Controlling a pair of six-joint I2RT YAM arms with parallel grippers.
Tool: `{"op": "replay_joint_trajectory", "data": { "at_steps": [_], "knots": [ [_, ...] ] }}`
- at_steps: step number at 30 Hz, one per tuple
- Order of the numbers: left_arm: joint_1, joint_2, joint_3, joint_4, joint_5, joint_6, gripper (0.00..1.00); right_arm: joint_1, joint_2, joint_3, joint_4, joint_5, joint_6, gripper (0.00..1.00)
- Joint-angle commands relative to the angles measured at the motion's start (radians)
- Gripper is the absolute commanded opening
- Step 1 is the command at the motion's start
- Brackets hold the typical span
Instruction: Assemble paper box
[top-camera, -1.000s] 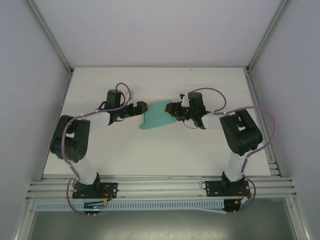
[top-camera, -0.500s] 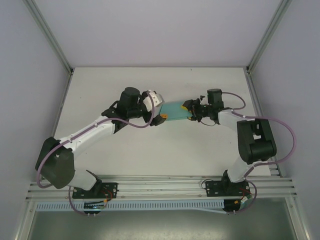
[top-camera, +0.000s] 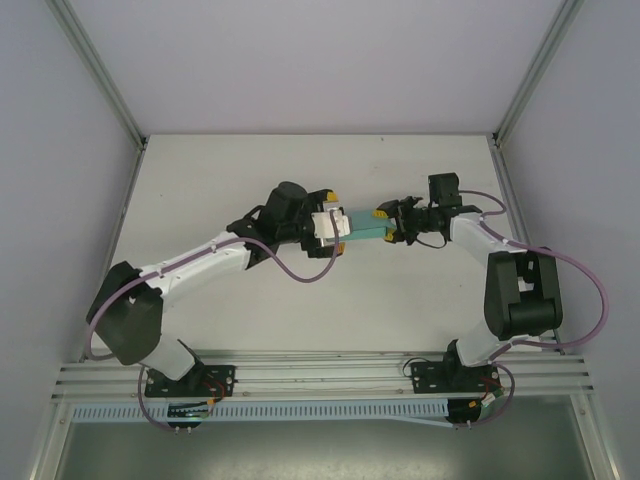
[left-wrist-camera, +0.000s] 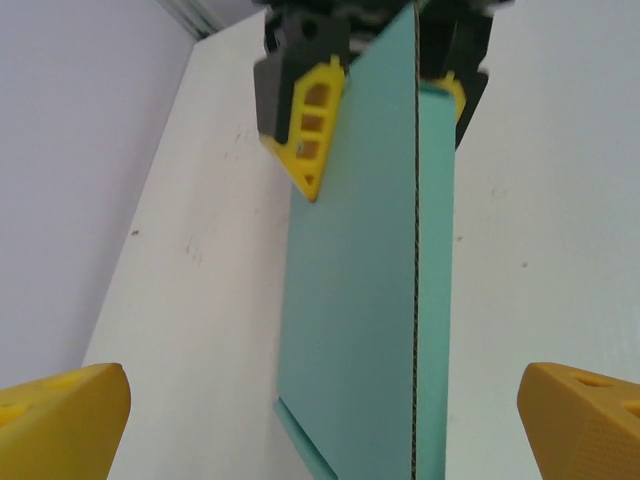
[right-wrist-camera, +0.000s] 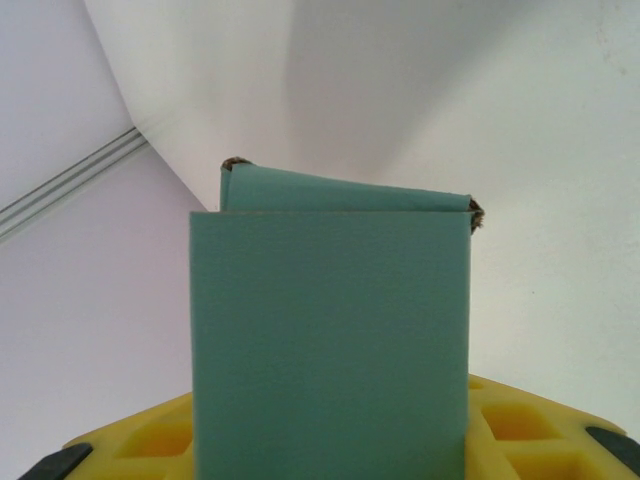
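One teal box, folded along a crease, is held over the middle of the table, its right end pinched in my right gripper. My left gripper, jaws spread wide, straddles the other end without touching. Closing off-centre could crush a crease or tug the card free. Bare tabletop lies all round; side walls stand well apart.

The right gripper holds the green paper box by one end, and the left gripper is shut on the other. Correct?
Not quite: the left gripper is open. The left wrist view shows its fingers wide apart beside the paper box. The right gripper does hold one end.
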Motion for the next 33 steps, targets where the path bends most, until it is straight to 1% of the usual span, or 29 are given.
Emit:
{"op": "replay_joint_trajectory", "data": {
  "at_steps": [1,4,6,9,12,16,18,20,21,22,24,25,26,27,29,30,32,33],
  "knots": [
    [-0.001,0.03,-0.013,0.028,-0.057,0.09,0.98,-0.004,-0.029,0.041,-0.042,-0.037,0.063,0.4],
    [-0.001,0.067,-0.012,0.071,-0.119,0.102,0.99,-0.003,-0.015,0.055,-0.036,-0.081,0.091,0.38],
    [-0.002,0.092,-0.007,0.073,-0.151,0.118,0.99,-0.002,-0.016,0.059,-0.041,-0.085,0.096,0.38],
    [-0.001,0.114,0.011,0.019,-0.132,0.119,0.99,-0.002,-0.026,0.052,-0.02,-0.083,0.126,0.38],
    [-0.002,0.133,0.012,0.055,-0.145,0.121,0.98,0.0,-0.024,0.06,-0.025,-0.111,0.127,0.37],
    [-0.001,0.125,0.023,0.058,-0.12,0.088,0.89,0.009,-0.023,0.07,-0.085,-0.126,0.092,0.37],
    [-0.001,0.117,0.013,0.078,-0.107,0.087,0.79,0.013,-0.023,0.068,-0.08,-0.135,0.093,0.37],
    [-0.002,0.117,0.013,0.084,-0.102,0.081,0.68,0.019,-0.02,0.065,-0.082,-0.139,0.092,0.37],
    [-0.002,0.117,0.015,0.081,-0.106,0.075,0.64,0.022,-0.016,0.064,-0.084,-0.147,0.096,0.37],
    [-0.002,0.116,0.017,0.075,-0.114,0.075,0.64,0.028,-0.014,0.062,-0.074,-0.158,0.098,0.36],
    [-0.001,0.113,0.014,0.077,-0.123,0.076,0.56,0.041,-0.011,0.07,-0.074,-0.171,0.094,0.36],
    [-0.001,0.112,0.013,0.075,-0.122,0.078,0.54,0.045,-0.011,0.076,-0.08,-0.174,0.087,0.36],
    [-0.001,0.11,0.014,0.073,-0.119,0.076,0.51,0.045,-0.01,0.079,-0.086,-0.176,0.077,0.39],
    [-0.002,0.107,0.015,0.069,-0.119,0.069,0.5,0.044,-0.011,0.081,-0.103,-0.172,0.067,0.44],
    [-0.001,0.095,0.019,0.048,-0.112,0.059,0.44,0.044,-0.014,0.081,-0.118,-0.165,0.057,0.45],
    [-0.002,0.087,0.019,0.034,-0.106,0.061,0.44,0.044,-0.014,0.082,-0.123,-0.168,0.052,0.46],
    [-0.001,0.077,0.027,-0.023,-0.081,0.078,0.43,0.04,-0.011,0.088,-0.131,-0.176,0.027,0.57],
    [-0.002,0.077,0.037,-0.051,-0.069,0.084,0.4,0.033,-0.006,0.096,-0.151,-0.175,0.008,0.57]
  ]
}}
